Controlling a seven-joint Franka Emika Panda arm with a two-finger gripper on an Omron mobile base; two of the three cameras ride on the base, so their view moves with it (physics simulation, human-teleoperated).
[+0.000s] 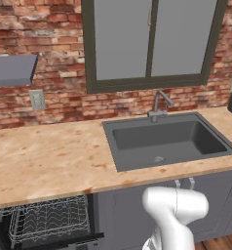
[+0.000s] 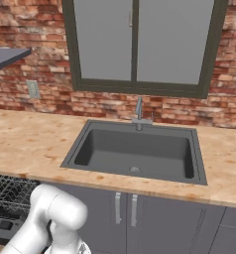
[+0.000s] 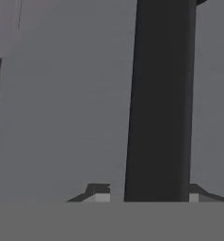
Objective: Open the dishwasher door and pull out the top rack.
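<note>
In the hand view the dishwasher door (image 3: 62,117) is a flat grey panel seen close up, with its long black bar handle (image 3: 158,103) running up the picture. My gripper (image 3: 148,197) is open around that handle, one fingertip (image 3: 102,197) on each side of the bar. The top rack (image 1: 47,219), a white wire basket with upright tines, shows in the open dishwasher mouth under the counter edge at the lower left. The right base view has the top rack (image 2: 8,191) at its left edge. My white arm (image 1: 174,215) bends down below the counter front.
A dark sink (image 1: 166,141) with a faucet (image 1: 159,105) is set in the wooden counter (image 1: 49,156). Grey cabinet doors (image 2: 154,218) with small silver handles stand under the sink, right of the dishwasher. A brick wall and a window are behind.
</note>
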